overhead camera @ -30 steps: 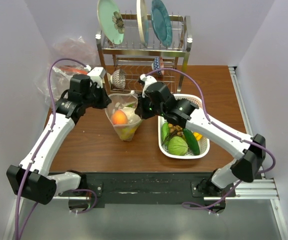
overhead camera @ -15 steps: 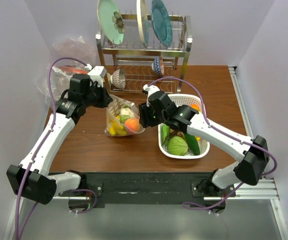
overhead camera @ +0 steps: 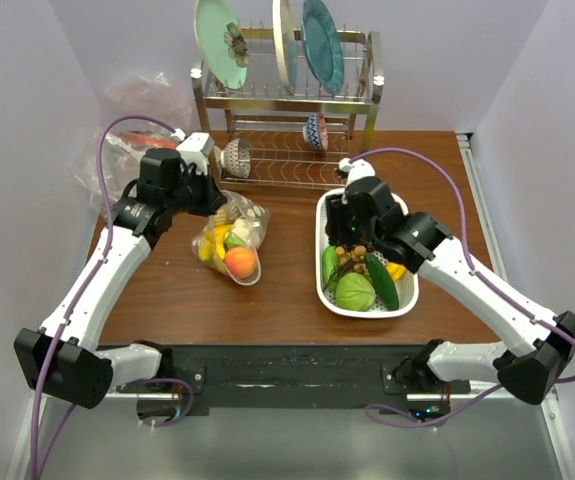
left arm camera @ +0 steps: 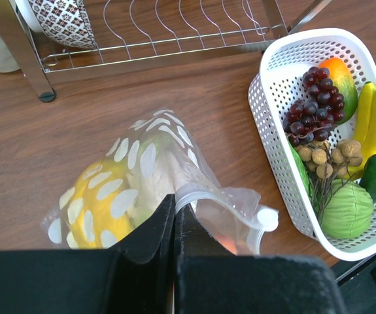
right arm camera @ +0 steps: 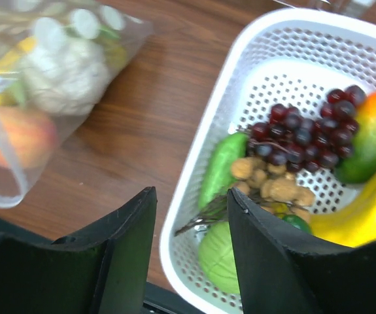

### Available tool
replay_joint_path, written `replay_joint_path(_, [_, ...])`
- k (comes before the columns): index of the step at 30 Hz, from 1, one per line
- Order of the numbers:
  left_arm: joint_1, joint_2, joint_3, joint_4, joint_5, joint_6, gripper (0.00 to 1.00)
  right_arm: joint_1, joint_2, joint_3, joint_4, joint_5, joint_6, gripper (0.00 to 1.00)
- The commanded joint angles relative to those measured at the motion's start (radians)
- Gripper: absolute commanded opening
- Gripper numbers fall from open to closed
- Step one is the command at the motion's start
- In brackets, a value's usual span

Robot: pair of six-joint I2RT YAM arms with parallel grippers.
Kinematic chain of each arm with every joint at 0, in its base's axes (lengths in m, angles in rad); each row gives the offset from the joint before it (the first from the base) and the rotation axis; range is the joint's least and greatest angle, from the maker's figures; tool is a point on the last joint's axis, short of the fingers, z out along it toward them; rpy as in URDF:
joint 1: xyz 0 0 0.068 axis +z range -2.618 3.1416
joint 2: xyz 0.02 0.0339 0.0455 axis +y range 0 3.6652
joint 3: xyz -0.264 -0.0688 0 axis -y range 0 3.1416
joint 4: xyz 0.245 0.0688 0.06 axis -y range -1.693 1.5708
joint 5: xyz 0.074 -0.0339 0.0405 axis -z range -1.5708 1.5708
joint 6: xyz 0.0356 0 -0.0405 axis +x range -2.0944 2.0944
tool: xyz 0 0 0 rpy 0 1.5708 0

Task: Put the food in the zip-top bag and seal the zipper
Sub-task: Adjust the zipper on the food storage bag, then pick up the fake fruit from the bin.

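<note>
Left gripper (left arm camera: pixel 174 201) pinched shut on the mouth edge of the zip-top bag (left arm camera: pixel 132 173). Bag rests on the counter (overhead camera: pixel 287 290), left of centre, with the peach (overhead camera: pixel 239 262), a yellow piece (left arm camera: pixel 96 209) and a pale piece (right arm camera: pixel 63 75) inside. Right gripper (right arm camera: pixel 191 196) empty, jaws apart, above the left rim of the white basket (left arm camera: pixel 261 111), which sits toward the right edge. Grapes (left arm camera: pixel 310 104) lie in the basket.

Parted fingers (right arm camera: pixel 119 252) above a white basket (right arm camera: pixel 273 78) of grapes (right arm camera: pixel 305 137) (dotted bag (right arm camera: pixel 1 188) at left)
</note>
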Motion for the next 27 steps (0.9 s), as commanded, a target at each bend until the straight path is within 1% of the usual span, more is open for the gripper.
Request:
replay_joint_path(1, [0.008,-0.008,0.002,0.066,0.030,-0.014,0.00,-0.099,0.025,-0.057,-0.022,-0.096,-0.025,0.49])
replay_joint_path(10, [0.008,-0.014,-0.006,0.066,0.044,-0.014,0.00,-0.107,0.196,-0.022,-0.008,-0.211,-0.033,0.40])
replay_joint_path(14, [0.008,-0.017,-0.009,0.065,0.047,-0.014,0.00,-0.108,0.204,-0.076,0.004,-0.227,0.004,0.39])
replay_joint_path(17, [0.008,-0.017,-0.010,0.068,0.059,-0.015,0.00,-0.107,0.168,-0.134,0.010,-0.220,0.037,0.45])
replay_joint_path(18, [0.008,-0.016,-0.010,0.068,0.061,-0.015,0.00,-0.108,0.157,-0.148,0.008,-0.208,0.045,0.48])
replay_joint_path(24, [0.008,-0.011,-0.009,0.079,0.070,-0.018,0.00,-0.108,0.121,-0.220,0.001,-0.191,0.086,0.52])
replay_joint_path(27, [0.008,-0.006,-0.010,0.082,0.071,-0.018,0.00,-0.107,0.144,-0.235,0.007,-0.138,0.091,0.55])
